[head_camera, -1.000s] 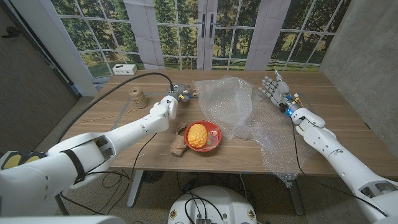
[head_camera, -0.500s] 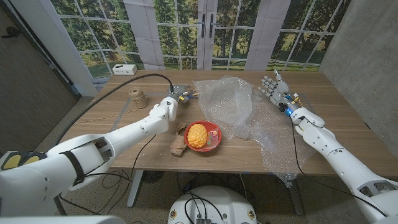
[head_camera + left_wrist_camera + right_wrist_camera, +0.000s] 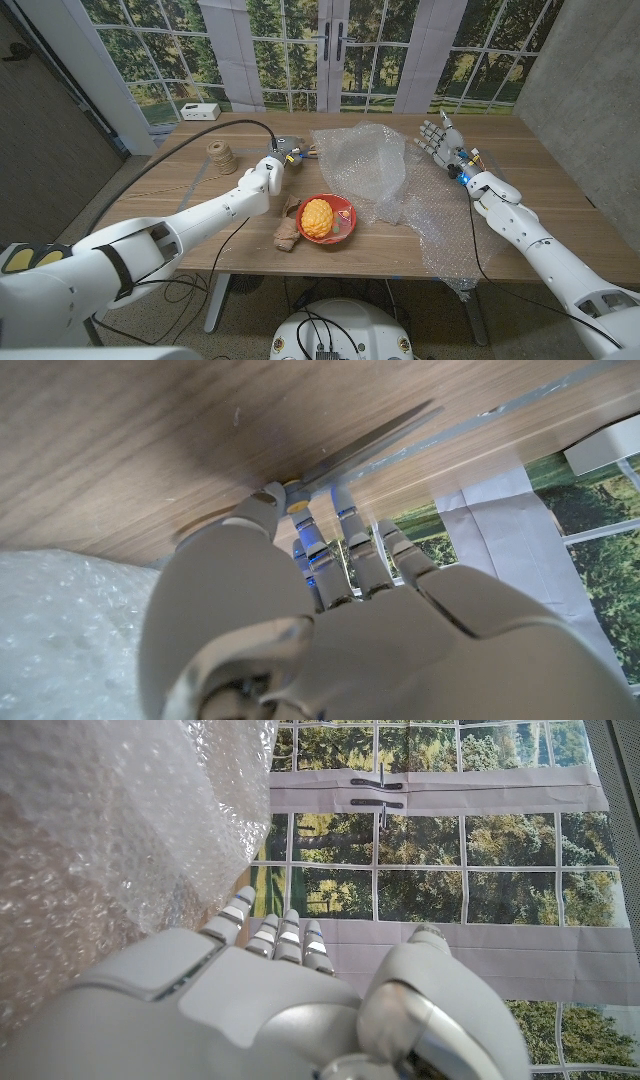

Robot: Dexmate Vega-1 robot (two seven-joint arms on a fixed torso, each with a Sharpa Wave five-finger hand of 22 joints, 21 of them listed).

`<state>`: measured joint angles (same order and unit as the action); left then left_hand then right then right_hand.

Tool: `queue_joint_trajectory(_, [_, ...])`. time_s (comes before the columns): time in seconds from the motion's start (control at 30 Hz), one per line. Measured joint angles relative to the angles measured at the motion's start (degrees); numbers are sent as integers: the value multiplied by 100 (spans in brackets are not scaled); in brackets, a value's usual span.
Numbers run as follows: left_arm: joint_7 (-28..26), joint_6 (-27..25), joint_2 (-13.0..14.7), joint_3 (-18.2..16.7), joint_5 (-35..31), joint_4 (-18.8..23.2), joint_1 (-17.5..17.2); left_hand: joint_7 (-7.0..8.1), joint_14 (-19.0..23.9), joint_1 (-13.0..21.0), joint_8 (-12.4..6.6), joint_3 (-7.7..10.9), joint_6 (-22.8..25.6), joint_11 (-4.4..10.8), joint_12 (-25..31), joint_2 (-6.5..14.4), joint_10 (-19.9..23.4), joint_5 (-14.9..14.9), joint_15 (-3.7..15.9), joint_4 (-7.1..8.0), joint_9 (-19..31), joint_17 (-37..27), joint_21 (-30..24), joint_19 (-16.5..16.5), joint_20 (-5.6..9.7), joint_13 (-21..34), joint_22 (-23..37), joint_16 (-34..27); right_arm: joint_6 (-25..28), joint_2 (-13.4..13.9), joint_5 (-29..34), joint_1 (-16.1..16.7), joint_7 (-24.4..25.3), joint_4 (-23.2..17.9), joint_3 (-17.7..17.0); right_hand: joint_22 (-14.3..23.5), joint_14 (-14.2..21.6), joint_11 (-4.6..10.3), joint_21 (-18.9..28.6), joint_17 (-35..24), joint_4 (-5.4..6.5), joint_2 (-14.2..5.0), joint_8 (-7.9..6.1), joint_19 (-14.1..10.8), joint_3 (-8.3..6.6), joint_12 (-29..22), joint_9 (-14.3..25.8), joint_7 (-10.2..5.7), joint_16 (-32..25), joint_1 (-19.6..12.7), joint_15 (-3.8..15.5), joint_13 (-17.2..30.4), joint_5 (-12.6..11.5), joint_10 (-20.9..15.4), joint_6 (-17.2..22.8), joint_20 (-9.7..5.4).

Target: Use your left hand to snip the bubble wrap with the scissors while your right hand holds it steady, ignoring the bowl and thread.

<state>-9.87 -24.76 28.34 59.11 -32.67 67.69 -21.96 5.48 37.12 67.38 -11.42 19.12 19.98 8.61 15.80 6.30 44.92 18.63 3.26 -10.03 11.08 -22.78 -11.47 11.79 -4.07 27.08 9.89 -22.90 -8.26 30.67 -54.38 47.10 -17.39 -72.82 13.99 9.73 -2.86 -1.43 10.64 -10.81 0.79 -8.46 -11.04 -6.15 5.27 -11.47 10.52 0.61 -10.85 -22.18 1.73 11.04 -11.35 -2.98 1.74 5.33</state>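
The scissors (image 3: pixel 294 152) lie on the table just left of the crumpled clear bubble wrap (image 3: pixel 372 170). My left hand (image 3: pixel 266 176) reaches to their handle end. In the left wrist view its fingers (image 3: pixel 345 550) come down on the handles and hide them, while the blades (image 3: pixel 370 445) stay flat on the wood, so I cannot make out a grip. My right hand (image 3: pixel 437 139) is raised over the right part of the wrap with fingers spread, holding nothing. The right wrist view has the wrap (image 3: pixel 120 810) just beyond that hand (image 3: pixel 260 1000).
A red bowl (image 3: pixel 342 208) with a yellow object stands in front of the wrap. A brown lump (image 3: pixel 287 231) lies to its left. A twine spool (image 3: pixel 222 157) and a white box (image 3: pixel 200 111) lie at the back left; a black cable arches above the table to my left wrist.
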Motion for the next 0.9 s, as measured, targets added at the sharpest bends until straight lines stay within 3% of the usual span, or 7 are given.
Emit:
queue_joint_trajectory(0.2, [-109, 54, 29, -61, 30, 17, -55, 68, 654, 143, -89, 261, 591, 40, 0, -99, -40, 132, 92, 24, 27, 331, -109, 425, 95, 1, 13, 185, 1, 13, 1, 37, 32, -62, -5, 0, 0, 0, 0, 0, 0, 0, 0, 0, 0, 0, 0, 0, 0, 0, 0, 0, 0, 0, 0, 0])
queue_joint_trajectory(0.47, [-208, 74, 32, -102, 54, 35, -111, 145, 694, 210, -133, 308, 912, 60, 1, -166, -60, 192, 94, 8, 53, 533, -189, 779, 187, 1, 13, 230, 1, 24, -19, 87, 51, -118, -28, 0, 0, 0, 0, 0, 0, 0, 0, 0, 0, 0, 0, -22, 0, 0, 0, 0, 0, 0, 21, 0])
queue_joint_trajectory(0.67, [-237, 68, 27, -129, 71, 55, -140, 127, 694, 233, -133, 308, 971, 59, 2, -189, -60, 197, 93, 8, 53, 555, -210, 830, 237, 2, 12, 154, 1, 25, -52, 97, 43, -120, -38, 0, 0, 0, 0, 1, 21, 0, 0, 0, -21, 0, 0, -21, 0, 0, 0, 0, 0, 0, 21, 0])
queue_joint_trajectory(0.8, [-281, 70, 22, -156, 106, 69, -164, 42, 694, 233, -332, 308, 1489, 56, 3, -189, -56, 198, 93, 8, 154, 555, -232, 950, 357, 3, 40, 137, 1, 25, -77, 98, 23, -109, -53, 0, 0, 0, 0, 1, 21, 0, 0, -31, -21, 0, 0, -21, 0, 0, 0, 0, 0, 0, 21, 32])
queue_joint_trajectory(0.9, [-302, 77, 18, -173, 122, 77, -177, 25, 695, 248, -344, 287, 1564, 38, 5, -173, -37, 197, 92, -13, 186, 555, -232, 970, 377, 3, 40, 99, 1, 20, -97, 99, 3, -83, -63, 0, 0, 0, 0, 1, 21, 0, 0, -31, -21, 0, 0, -21, 0, 0, 0, 0, 0, 1, 21, 31])
